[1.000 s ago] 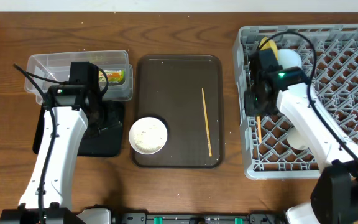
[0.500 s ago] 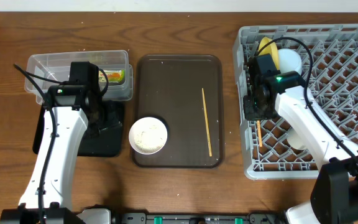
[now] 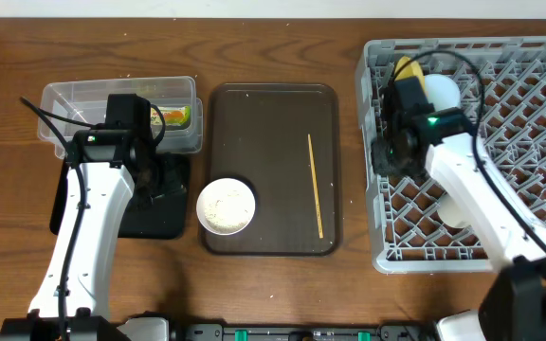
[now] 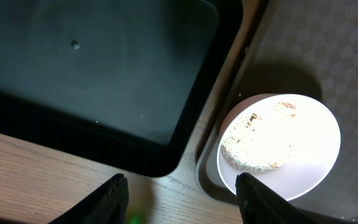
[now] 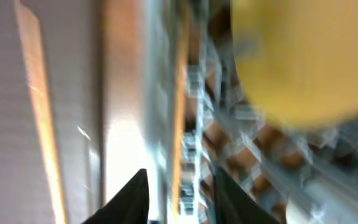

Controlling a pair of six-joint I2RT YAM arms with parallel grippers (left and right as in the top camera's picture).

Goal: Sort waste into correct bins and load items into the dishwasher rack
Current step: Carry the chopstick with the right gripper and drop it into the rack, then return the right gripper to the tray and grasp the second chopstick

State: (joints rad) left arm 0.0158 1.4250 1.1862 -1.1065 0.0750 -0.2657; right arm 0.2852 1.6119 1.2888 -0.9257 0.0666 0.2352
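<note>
My right gripper [image 3: 388, 157] hangs over the left side of the grey dishwasher rack [image 3: 529, 142]. In the right wrist view its fingers [image 5: 180, 182] stand open, and a thin wooden chopstick [image 5: 179, 106] lies blurred between them inside the rack. A yellow plate [image 3: 407, 68] and a white cup [image 3: 443, 92] stand in the rack's back left corner. The other chopstick [image 3: 316, 185] lies on the brown serving tray [image 3: 271, 114]. A white bowl [image 3: 227, 206] with rice crumbs [image 4: 260, 140] sits at that tray's front left corner. My left gripper [image 4: 180, 186] is open and empty above the black tray [image 4: 92, 74].
The clear tub [image 3: 93, 109] at the back left holds the yellow-green wrapper [image 3: 174, 116]. A pale bowl [image 3: 458, 210] sits in the rack, partly under my right arm. Bare wood shows between the black tray and the serving tray.
My right gripper has opened from shut, letting go of the chopstick, and has shifted slightly toward the rack's back. The left arm has not moved.
</note>
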